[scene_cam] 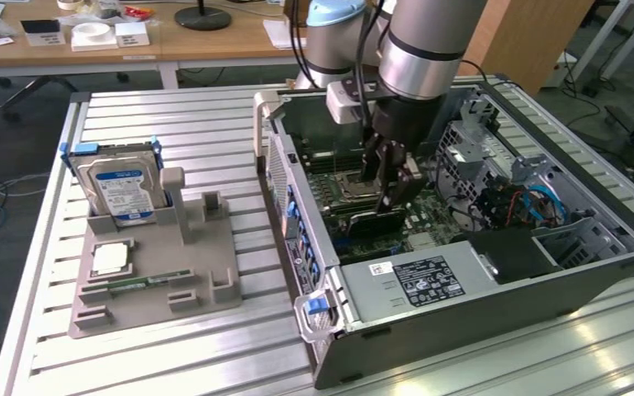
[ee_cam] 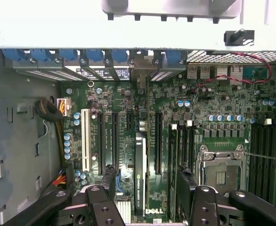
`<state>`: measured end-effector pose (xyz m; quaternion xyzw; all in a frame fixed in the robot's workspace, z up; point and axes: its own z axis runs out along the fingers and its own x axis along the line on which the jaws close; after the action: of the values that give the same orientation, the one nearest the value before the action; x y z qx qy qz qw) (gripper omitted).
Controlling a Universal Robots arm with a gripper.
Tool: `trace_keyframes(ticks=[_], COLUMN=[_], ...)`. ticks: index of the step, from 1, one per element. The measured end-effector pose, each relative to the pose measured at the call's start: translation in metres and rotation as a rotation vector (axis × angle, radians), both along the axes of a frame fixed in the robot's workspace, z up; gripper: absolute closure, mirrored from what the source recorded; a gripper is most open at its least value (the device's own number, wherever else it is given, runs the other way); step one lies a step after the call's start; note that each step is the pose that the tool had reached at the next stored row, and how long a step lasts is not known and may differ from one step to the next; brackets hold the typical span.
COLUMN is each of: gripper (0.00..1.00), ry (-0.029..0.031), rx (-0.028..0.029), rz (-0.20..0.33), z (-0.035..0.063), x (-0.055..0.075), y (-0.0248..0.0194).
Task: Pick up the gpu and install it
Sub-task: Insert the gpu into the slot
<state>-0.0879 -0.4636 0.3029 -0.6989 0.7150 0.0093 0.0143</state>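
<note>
The gpu stands on edge in a motherboard slot inside the open computer case, its bracket end toward the case's rear slot covers. Seen edge-on in the wrist view, it is a thin dark card with a small logo. My gripper hangs directly over it, open, with one black finger on each side of the card and a gap between each finger and the card. In the exterior view, the gripper reaches down into the case above the dark card.
A grey fixture at the exterior view's left holds a silver hard drive, a processor and a green memory stick. Case walls, the power supply and the drive cage hem in the arm. The processor socket lies beside the card.
</note>
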Motion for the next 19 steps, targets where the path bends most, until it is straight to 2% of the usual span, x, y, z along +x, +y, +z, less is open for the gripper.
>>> trace_keyframes(ticks=[15, 19], gripper=[0.36, 0.36], ry=[0.0, 0.0], rx=[0.0, 0.0], rz=[0.0, 0.0], z=[0.0127, 0.0129], x=[0.0, 0.0], y=[0.0, 0.0])
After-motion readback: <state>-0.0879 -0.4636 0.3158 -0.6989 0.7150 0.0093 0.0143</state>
